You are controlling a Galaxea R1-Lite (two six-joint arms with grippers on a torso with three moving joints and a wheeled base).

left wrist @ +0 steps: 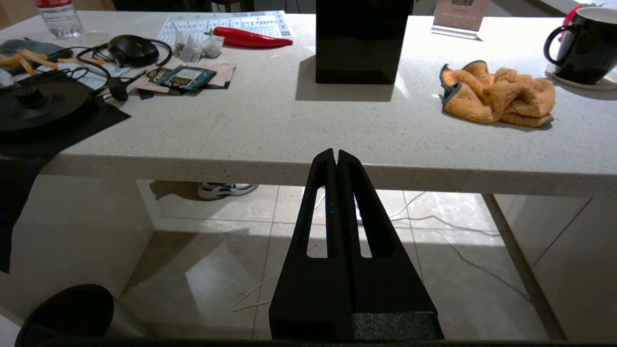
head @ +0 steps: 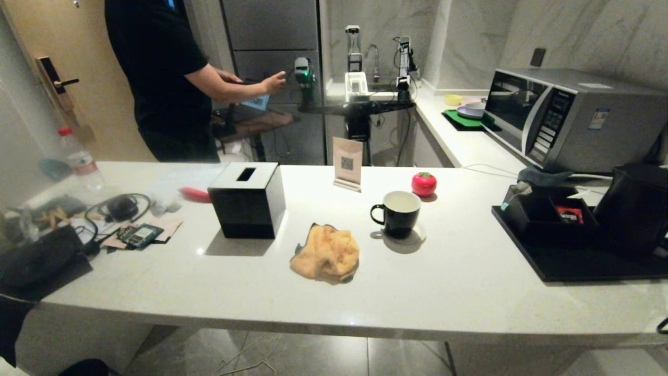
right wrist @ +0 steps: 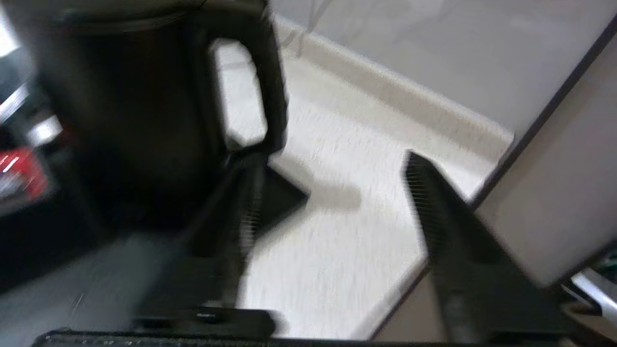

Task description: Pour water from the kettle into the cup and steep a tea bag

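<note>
The kettle (head: 634,206) runs off the head view's right edge, and the right wrist view smears it (right wrist: 144,111) and the right pincer (right wrist: 328,193) into blur — contact with the handle cannot be told. The cup (left wrist: 585,46) is cropped at the left wrist view's edge. The red packet (head: 569,214) in the black box — label unreadable.

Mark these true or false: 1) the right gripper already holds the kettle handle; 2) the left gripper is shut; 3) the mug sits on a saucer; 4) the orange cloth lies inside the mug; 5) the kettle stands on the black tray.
1) False: the right gripper is open, near the kettle handle but not closed on it.
2) True: the left gripper is shut, below the counter edge.
3) True: the mug sits on a saucer.
4) False: the orange cloth lies on the counter beside the mug.
5) True: it stands on the black tray.
</note>
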